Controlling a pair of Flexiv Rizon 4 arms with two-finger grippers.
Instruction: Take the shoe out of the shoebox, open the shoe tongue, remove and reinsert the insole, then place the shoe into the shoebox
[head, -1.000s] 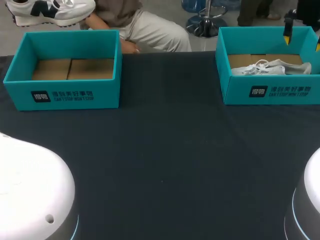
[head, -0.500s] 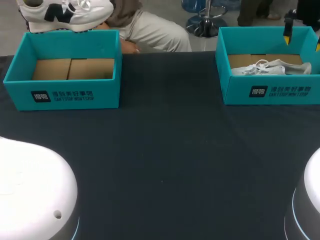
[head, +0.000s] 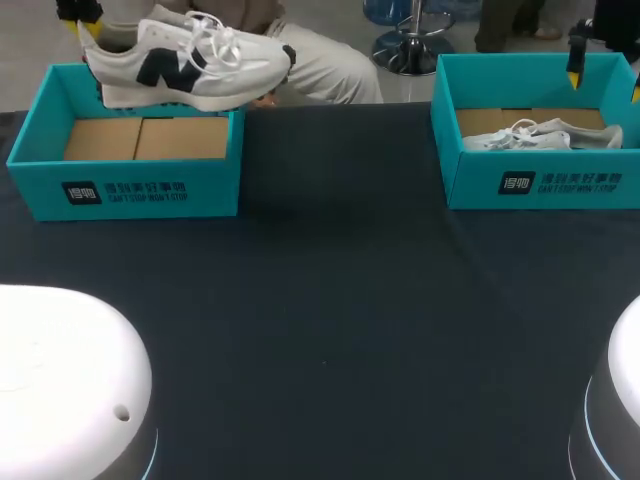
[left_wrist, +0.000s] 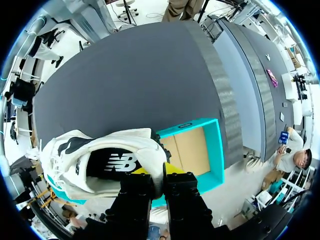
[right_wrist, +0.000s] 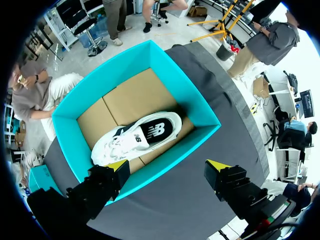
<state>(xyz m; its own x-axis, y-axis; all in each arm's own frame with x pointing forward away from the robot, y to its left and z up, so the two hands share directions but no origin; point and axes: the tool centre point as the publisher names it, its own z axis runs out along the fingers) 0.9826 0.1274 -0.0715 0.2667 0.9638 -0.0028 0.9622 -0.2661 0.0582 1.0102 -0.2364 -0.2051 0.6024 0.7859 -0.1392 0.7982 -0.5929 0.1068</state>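
Observation:
A white shoe with a dark logo (head: 190, 65) hangs in the air over the far rim of the left teal shoebox (head: 130, 190), whose cardboard floor is bare. My left gripper (head: 86, 24) is shut on the shoe's heel collar; in the left wrist view the shoe (left_wrist: 95, 162) hangs from the gripper (left_wrist: 157, 172), toe pointing away, with the box (left_wrist: 216, 150) below. A second white shoe (head: 545, 135) lies in the right teal shoebox (head: 540, 185). My right gripper (head: 606, 72) hovers open above that box; in the right wrist view the gripper (right_wrist: 167, 167) holds nothing over the shoe (right_wrist: 137, 137).
The dark table (head: 340, 320) stretches between the two boxes and toward me. A seated person is just behind the table's far edge near the left box, not touching anything on it.
My left gripper has carried the shoe rightward and toward me, from beyond the left box's far corner to over its far rim. The right arm has not moved.

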